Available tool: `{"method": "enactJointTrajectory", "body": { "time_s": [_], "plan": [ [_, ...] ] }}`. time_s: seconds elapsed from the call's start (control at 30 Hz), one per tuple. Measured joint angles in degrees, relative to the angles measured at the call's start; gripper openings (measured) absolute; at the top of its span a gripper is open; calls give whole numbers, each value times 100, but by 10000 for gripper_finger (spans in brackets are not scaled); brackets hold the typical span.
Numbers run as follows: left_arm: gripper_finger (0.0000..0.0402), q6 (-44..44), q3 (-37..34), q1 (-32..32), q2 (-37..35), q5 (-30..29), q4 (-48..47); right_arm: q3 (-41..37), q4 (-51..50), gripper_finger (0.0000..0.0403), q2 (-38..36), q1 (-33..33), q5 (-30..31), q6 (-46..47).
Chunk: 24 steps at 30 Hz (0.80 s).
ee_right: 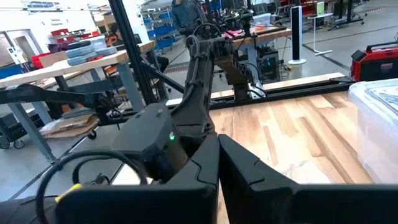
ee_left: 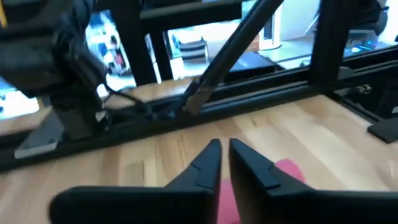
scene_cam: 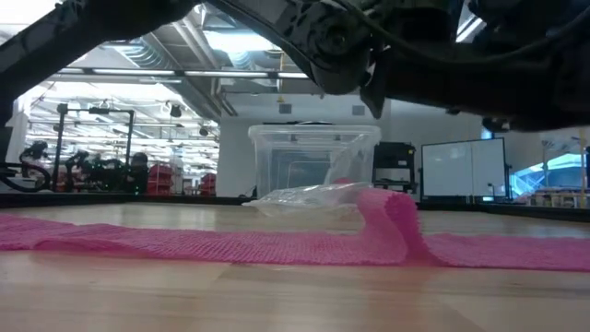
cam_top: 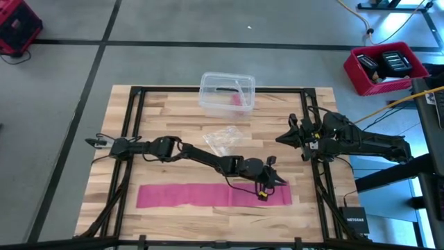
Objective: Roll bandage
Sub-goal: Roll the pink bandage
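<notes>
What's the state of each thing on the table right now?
bandage: unrolled, flat strip, one end folded up into a hump
clear box: upright, no lid on
plastic wrapper: crumpled, loose
left gripper: over the bandage's humped end, fingers slightly apart
right gripper: idle at table edge, shut

Grey floor [cam_top: 208, 28] — bright workshop behind

A long, narrow pink woven-fabric bandage strip [cam_top: 208, 195] lies flat along the lower middle of the high view, its right part humped up in a small fold.
</notes>
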Motion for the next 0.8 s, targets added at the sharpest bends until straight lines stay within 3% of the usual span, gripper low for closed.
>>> {"method": "enactJointTrajectory", "body": {
  "time_s": [0.23, 0.37, 0.8],
  "plan": [
    [142, -864, 4, 160, 99, -24, 112, 0, -189, 10, -2, 0, 167, 0],
    [177, -1245, 4, 161, 258, -19, 189, -2, -341, 10, -2, 0, 311, 0],
    [178, -1146, 2, -67, 373, 190, -458, -2, -762, 10, 0, 2, 155, 57]
  ]
}}
